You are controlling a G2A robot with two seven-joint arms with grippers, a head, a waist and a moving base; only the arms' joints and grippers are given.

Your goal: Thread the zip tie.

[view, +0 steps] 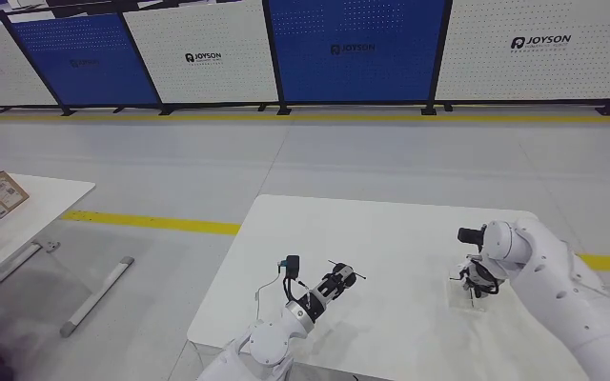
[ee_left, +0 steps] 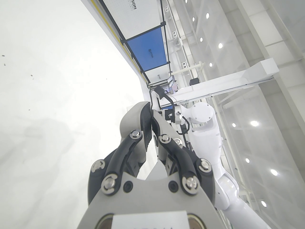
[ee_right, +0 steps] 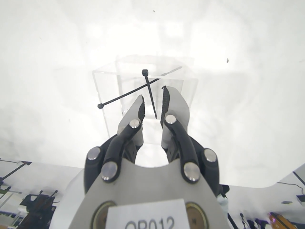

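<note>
My left gripper [view: 341, 277] is over the front part of the white table [view: 400, 238], shut on a thin black zip tie [view: 355, 274] that sticks out past both sides of its fingertips. The left wrist view shows the pads pressed together [ee_left: 149, 107] with the tie's strip [ee_left: 150, 96] rising from them. My right gripper [ee_right: 153, 94] hangs open just above a clear acrylic block [ee_right: 112, 77] near the table's right edge. Two more black zip ties lie crossed on it, one [ee_right: 149, 89] running between the open fingers, the other [ee_right: 119, 97] slanting away.
A second white table [view: 43, 195] stands at the far left with a metal bar [view: 95, 295] on the floor beside it. Blue and white panels [view: 353, 48] close off the back. The right arm [ee_left: 201, 113] shows far off in the left wrist view.
</note>
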